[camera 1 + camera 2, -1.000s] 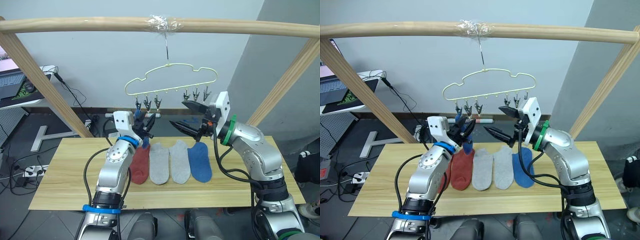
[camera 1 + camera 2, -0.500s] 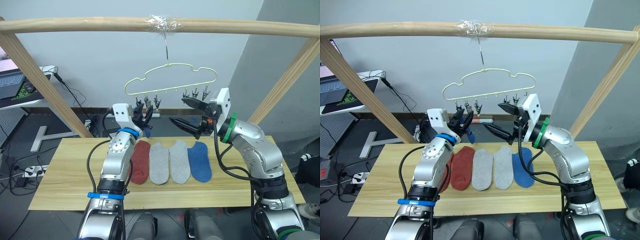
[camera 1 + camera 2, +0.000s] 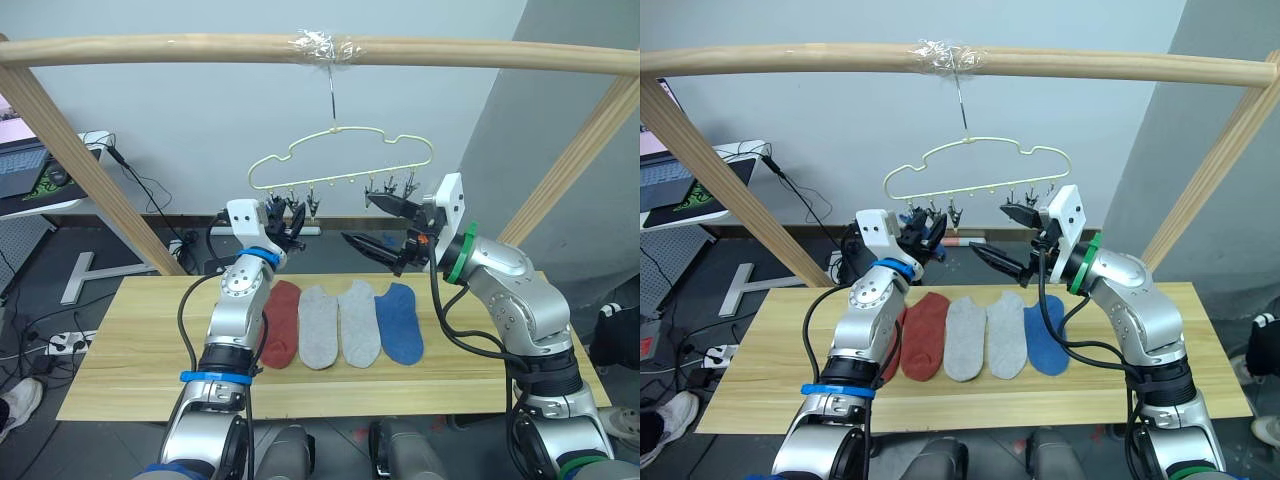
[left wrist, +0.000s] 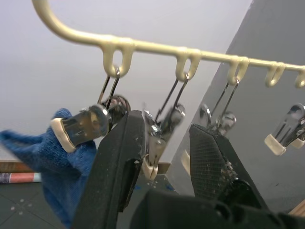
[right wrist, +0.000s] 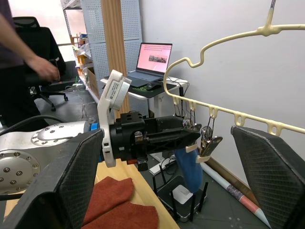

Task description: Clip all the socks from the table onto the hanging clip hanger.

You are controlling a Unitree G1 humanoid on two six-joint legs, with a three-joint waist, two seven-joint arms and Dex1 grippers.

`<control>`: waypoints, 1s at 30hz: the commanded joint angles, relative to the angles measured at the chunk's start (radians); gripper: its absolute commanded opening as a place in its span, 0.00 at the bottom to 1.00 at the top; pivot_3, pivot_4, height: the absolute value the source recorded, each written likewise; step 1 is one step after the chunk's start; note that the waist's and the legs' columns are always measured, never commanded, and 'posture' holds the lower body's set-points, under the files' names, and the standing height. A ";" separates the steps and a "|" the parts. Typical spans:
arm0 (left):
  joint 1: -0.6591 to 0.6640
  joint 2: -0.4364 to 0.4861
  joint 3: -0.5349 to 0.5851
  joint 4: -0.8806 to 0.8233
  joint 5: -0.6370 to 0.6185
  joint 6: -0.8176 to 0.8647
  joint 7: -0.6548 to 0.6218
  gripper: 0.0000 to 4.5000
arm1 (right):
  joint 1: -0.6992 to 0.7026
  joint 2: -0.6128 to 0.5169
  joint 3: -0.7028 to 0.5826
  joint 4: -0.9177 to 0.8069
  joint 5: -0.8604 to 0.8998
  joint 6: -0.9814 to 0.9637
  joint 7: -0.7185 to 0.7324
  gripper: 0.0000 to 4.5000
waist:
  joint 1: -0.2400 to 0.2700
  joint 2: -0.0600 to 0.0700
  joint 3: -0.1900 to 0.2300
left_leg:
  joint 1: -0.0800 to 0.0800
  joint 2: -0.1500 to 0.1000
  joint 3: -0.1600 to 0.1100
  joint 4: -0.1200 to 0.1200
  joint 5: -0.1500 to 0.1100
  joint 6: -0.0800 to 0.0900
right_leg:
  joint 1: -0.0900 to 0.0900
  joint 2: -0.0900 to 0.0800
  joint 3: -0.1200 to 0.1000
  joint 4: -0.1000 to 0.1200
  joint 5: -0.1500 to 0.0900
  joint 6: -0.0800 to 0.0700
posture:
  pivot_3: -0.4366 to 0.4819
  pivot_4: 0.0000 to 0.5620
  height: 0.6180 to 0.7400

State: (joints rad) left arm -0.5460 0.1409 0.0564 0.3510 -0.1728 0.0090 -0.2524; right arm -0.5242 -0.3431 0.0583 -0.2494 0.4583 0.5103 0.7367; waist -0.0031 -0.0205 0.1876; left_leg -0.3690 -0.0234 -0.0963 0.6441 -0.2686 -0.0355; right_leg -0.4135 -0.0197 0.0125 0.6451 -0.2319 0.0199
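Socks (image 3: 340, 322) at frame centre look light and limp, so pinch the cuff; left gripper (image 4: 164, 157) straddles a clip (image 4: 157, 138), right gripper (image 3: 385, 225) spread, empty.

the left arm's black two-fingered gripper (image 3: 281, 226) covers the leftmost metal clips of the thin pale-yellow wire clip hanger (image 3: 345, 152) in the head views, so whether the small blue knit sock (image 4: 57, 167) is gripped by a clip cannot be told there. in the left wrist view that sock runs off the edge and behind a finger. a rust-red sock (image 3: 894, 345) on the light wooden plank table (image 3: 120, 370) is mostly hidden behind the left forearm. in the right wrist view a person (image 5: 19, 67) is cut off by the edge, with a blurred hand.
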 commanded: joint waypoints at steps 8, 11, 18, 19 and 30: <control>-0.037 -0.013 -0.002 -0.011 0.009 -0.039 -0.010 0.41 | -0.022 -0.009 -0.022 -0.035 0.025 -0.006 -0.008 1.00 | 0.000 0.000 0.000 | 0.000 0.000 0.000 0.000 0.000 0.000 | 0.000 0.000 0.000 0.001 0.000 0.000 | 0.46 0.29 1.00; -0.040 -0.011 -0.003 -0.009 0.014 -0.046 -0.006 0.41 | -0.020 -0.009 -0.021 -0.037 0.025 -0.007 -0.010 1.00 | 0.000 0.000 0.000 | 0.000 0.000 0.000 0.000 0.000 0.000 | 0.000 0.000 0.000 0.001 0.000 0.000 | 0.46 0.29 1.00; -0.047 -0.006 -0.002 -0.002 0.031 -0.061 0.000 0.41 | -0.016 -0.009 -0.020 -0.041 0.029 -0.006 -0.012 1.00 | 0.000 0.000 0.000 | 0.000 0.000 0.000 0.000 0.000 0.000 | 0.000 0.000 0.000 0.001 0.000 0.000 | 0.46 0.29 1.00; -0.048 -0.006 -0.001 0.000 0.033 -0.062 0.000 0.41 | -0.016 -0.009 -0.021 -0.041 0.029 -0.006 -0.012 1.00 | 0.000 0.000 0.000 | 0.000 0.000 0.000 0.000 0.000 0.000 | 0.000 0.000 0.000 0.001 0.000 0.000 | 0.46 0.29 1.00; -0.051 0.006 0.006 0.014 0.067 -0.074 0.019 0.41 | -0.012 -0.009 -0.020 -0.034 0.029 -0.010 -0.009 1.00 | 0.000 0.000 0.000 | 0.000 0.000 0.001 0.000 0.000 0.000 | 0.000 0.000 0.000 0.001 0.000 0.000 | 0.47 0.30 1.00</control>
State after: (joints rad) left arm -0.5788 0.1423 0.0560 0.3881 -0.1097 -0.0351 -0.2324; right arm -0.5243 -0.3469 0.0582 -0.2494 0.4648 0.5105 0.7252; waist -0.0034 -0.0205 0.1876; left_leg -0.3687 -0.0234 -0.0957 0.6445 -0.2686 -0.0354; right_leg -0.4134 -0.0194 0.0122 0.6459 -0.2318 0.0199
